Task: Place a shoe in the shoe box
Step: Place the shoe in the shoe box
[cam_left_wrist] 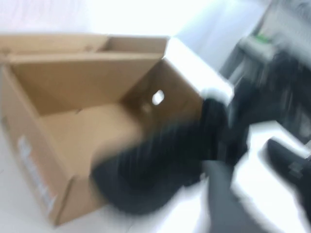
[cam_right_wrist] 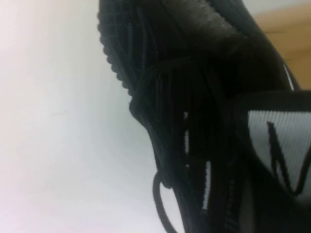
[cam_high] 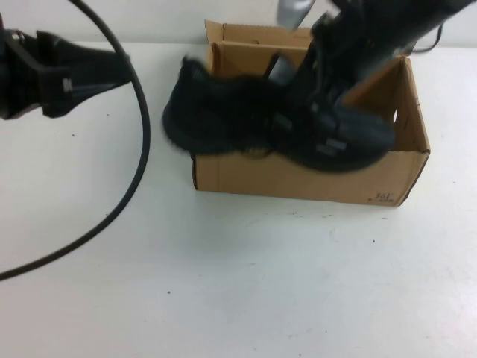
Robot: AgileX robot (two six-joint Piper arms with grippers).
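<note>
Raised downward overview; wrist views close on shoe, shoe box.

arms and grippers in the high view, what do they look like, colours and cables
Both arms are black. The left gripper, at the left edge of the table, is a blocky matte-black unit, with a thick black cable looping from it down across the white table. The right gripper, over the shoe box at the shoe, has a black body with small grey patches; its arm has a grey section higher up.

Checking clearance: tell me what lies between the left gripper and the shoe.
High view: black cable and bare table between left gripper and shoe; right gripper holds it.
</note>
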